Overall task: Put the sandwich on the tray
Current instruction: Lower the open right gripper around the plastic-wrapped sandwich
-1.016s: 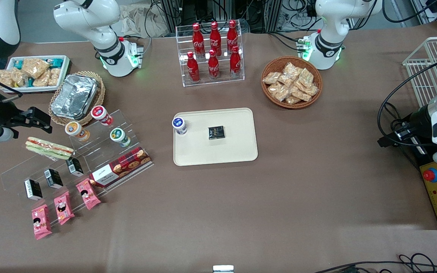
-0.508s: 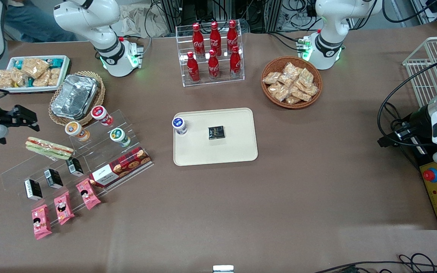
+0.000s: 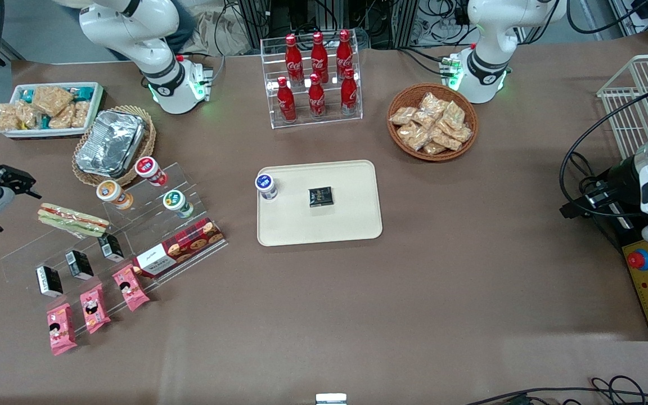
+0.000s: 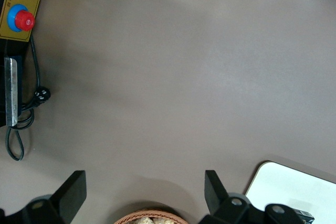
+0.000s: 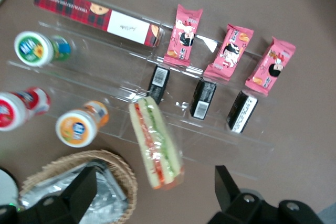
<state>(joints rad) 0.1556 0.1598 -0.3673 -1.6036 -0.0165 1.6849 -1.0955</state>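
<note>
My front camera looks steeply down over the whole counter. My right wrist camera hangs close above the sandwich, past its open claw; both views share the sandwich.

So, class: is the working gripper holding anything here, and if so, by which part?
Nothing is held. The gripper is open, above the sandwich, which lies untouched on the clear display stand.

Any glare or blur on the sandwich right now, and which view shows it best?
Right wrist view: the sandwich is evenly lit, slightly soft, its wrap showing only faint sheen; the gripper hangs above it, jaws wide open. Front view: the sandwich is small but sharp on the clear acrylic stand, which shows pale reflections; the tray looks bright, not washed out.
</note>
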